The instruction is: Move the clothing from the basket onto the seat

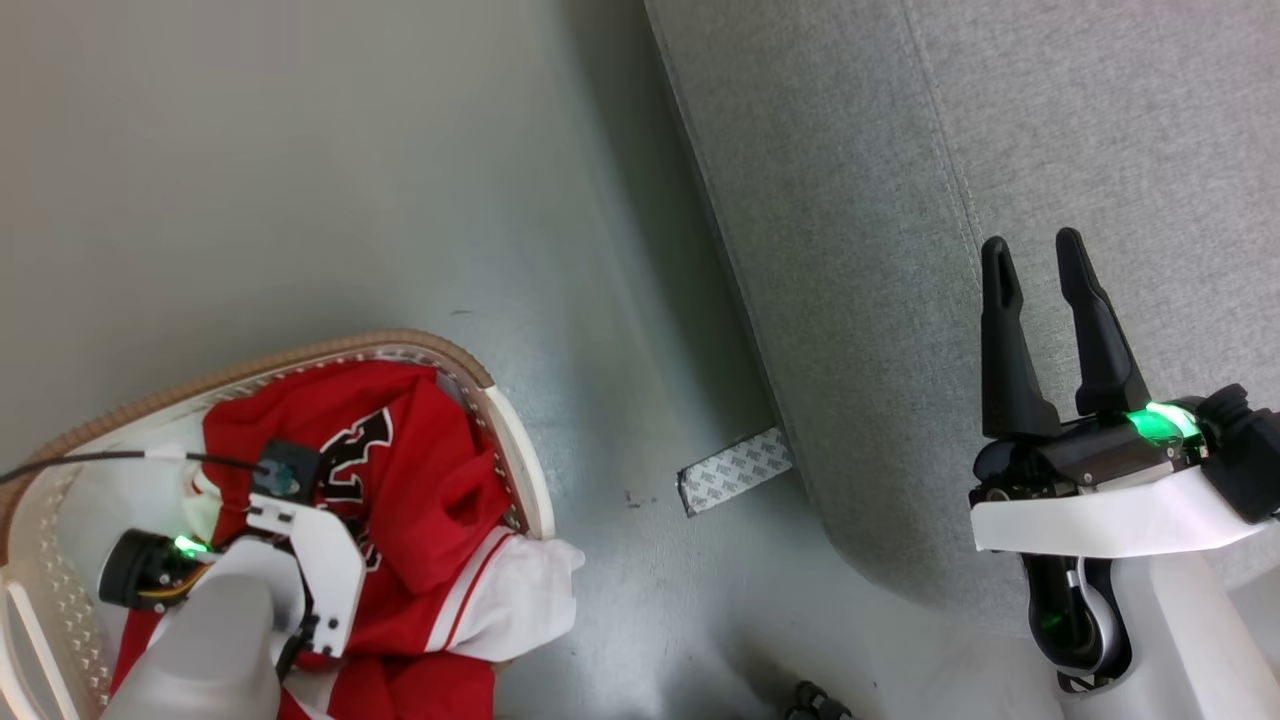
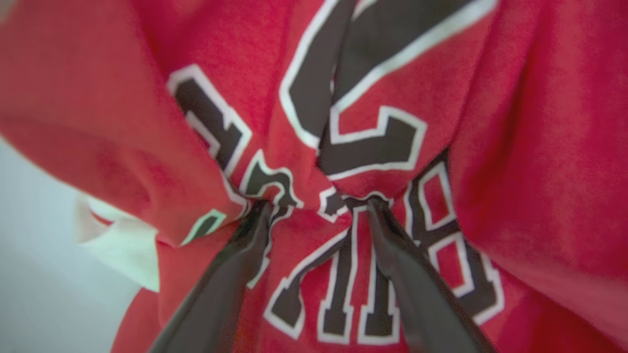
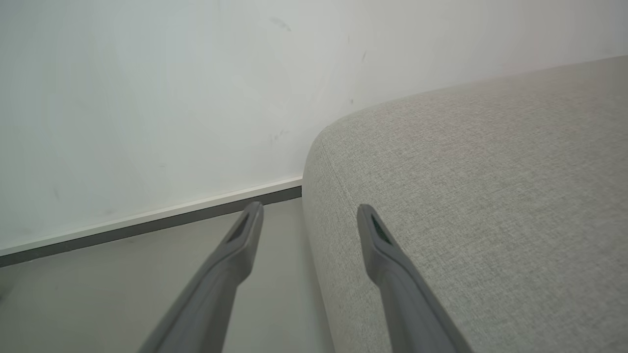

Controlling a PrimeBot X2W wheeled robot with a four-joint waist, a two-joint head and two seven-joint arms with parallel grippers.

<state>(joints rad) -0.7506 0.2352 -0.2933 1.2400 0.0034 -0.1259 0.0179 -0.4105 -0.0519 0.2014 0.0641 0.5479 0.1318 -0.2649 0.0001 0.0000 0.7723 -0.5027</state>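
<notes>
Touching the clothing (image 2: 539,147), splayed left pincer (image 2: 319,202).

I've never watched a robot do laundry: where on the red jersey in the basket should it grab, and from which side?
Best from above, since the basket walls block the sides. Grip the raised fold of the clothing by the black lettering, between the tips of the open left pincer: a bunched ridge gives it something to close on.

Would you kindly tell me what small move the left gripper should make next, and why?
Probably close the left gripper: its jaws stand open, tips pressed into the soft bright-red jersey, with fabric bunched between them. That jersey lies in the cream-white plastic basket, not yet on the light-grey fabric seat.
</notes>
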